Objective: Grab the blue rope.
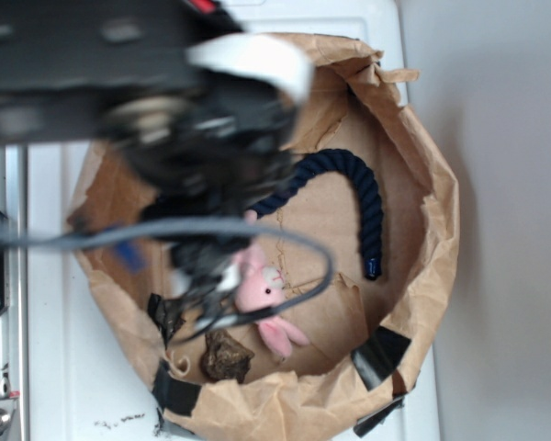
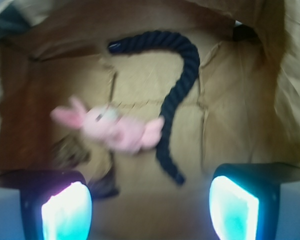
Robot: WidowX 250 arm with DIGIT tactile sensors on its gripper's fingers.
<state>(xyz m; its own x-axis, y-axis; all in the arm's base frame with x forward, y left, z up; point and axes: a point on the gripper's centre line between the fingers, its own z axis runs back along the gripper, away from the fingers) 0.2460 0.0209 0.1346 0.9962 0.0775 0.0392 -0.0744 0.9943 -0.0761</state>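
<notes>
The blue rope (image 1: 363, 197) is a thick navy twisted cord lying curved on the floor of a brown paper bag (image 1: 436, 230). In the wrist view the blue rope (image 2: 182, 75) arcs from the upper left down to an end near the middle. My gripper (image 2: 150, 210) hangs above the bag floor, open, with nothing between its glowing pads (image 2: 65, 212). The rope's near end lies just ahead of the gap, apart from both fingers. In the exterior view the blurred arm (image 1: 202, 175) covers the rope's left end.
A pink plush bunny (image 1: 262, 294) lies beside the rope, left of it in the wrist view (image 2: 117, 127). A brown lump (image 1: 225, 356) sits near the bag's taped rim. A grey cable (image 1: 257, 234) loops across the bag. Crumpled paper walls surround everything.
</notes>
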